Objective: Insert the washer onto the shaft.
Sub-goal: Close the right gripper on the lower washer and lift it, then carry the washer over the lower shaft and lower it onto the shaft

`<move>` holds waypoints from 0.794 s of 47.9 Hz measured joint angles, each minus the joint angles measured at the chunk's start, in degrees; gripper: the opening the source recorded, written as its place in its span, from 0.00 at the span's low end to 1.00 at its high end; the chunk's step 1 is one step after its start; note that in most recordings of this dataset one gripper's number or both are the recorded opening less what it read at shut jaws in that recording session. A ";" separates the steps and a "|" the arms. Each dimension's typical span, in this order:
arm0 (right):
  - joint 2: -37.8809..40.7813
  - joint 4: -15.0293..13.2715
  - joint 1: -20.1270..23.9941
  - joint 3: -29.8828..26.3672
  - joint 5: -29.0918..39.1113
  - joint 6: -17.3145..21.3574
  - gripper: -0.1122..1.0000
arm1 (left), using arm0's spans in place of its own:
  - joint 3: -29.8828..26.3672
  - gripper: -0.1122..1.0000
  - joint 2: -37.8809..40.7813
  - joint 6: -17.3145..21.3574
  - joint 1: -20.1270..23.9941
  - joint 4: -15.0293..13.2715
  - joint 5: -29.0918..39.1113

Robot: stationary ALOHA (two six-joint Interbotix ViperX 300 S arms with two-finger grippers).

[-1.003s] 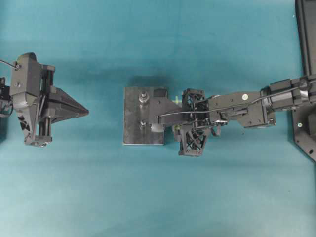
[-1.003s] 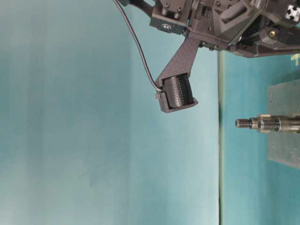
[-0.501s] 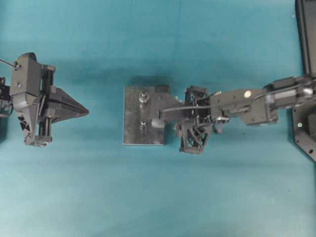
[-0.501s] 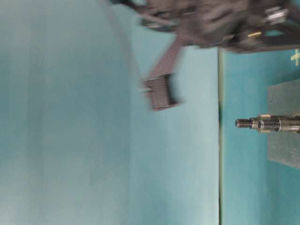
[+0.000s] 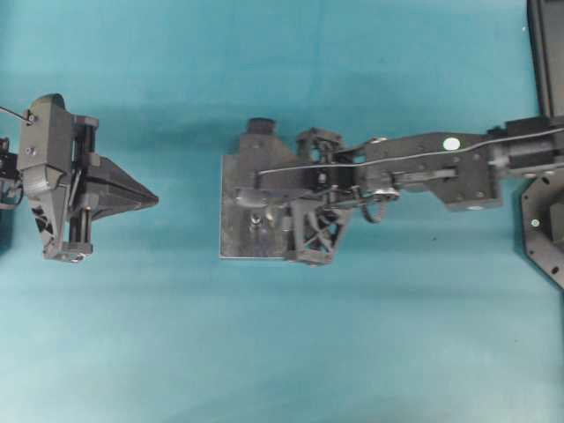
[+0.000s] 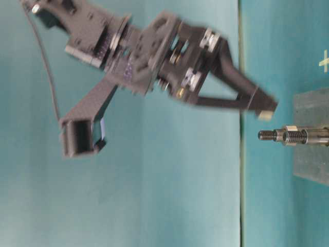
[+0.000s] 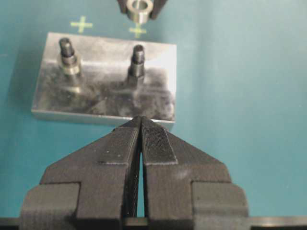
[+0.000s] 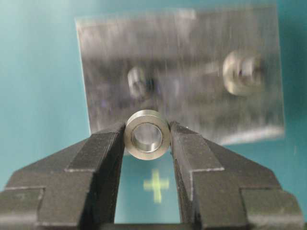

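**Above the plate, washer gripped**

Over the metal plate (image 8: 182, 72), the right gripper (image 8: 147, 139) pinches the washer (image 8: 147, 134) between its fingers, above the bare shaft (image 7: 137, 60). Off to the side, the left gripper (image 7: 140, 125) sits fully closed, holding nothing. No lettering is readable; only yellow crosses (image 7: 81, 24) mark the table.

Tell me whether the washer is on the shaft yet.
Not yet. The washer is clamped between the right gripper's fingers, off the plate; the bare shaft has nothing on it.

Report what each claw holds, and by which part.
Right claw pinches the washer by its outer rim, bore open. Left claw is shut, holding nothing.
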 measured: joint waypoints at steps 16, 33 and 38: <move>4.04 0.09 0.00 -4.48 2.02 -1.85 0.40 | 0.00 0.10 0.00 0.00 0.00 0.00 0.00; 5.63 0.09 0.09 -5.45 2.81 -2.37 0.41 | 0.26 0.10 -0.09 0.00 0.00 0.00 0.00; 6.33 0.00 0.35 -5.63 2.90 -2.37 0.41 | 0.35 0.10 -0.35 0.00 0.00 0.00 0.00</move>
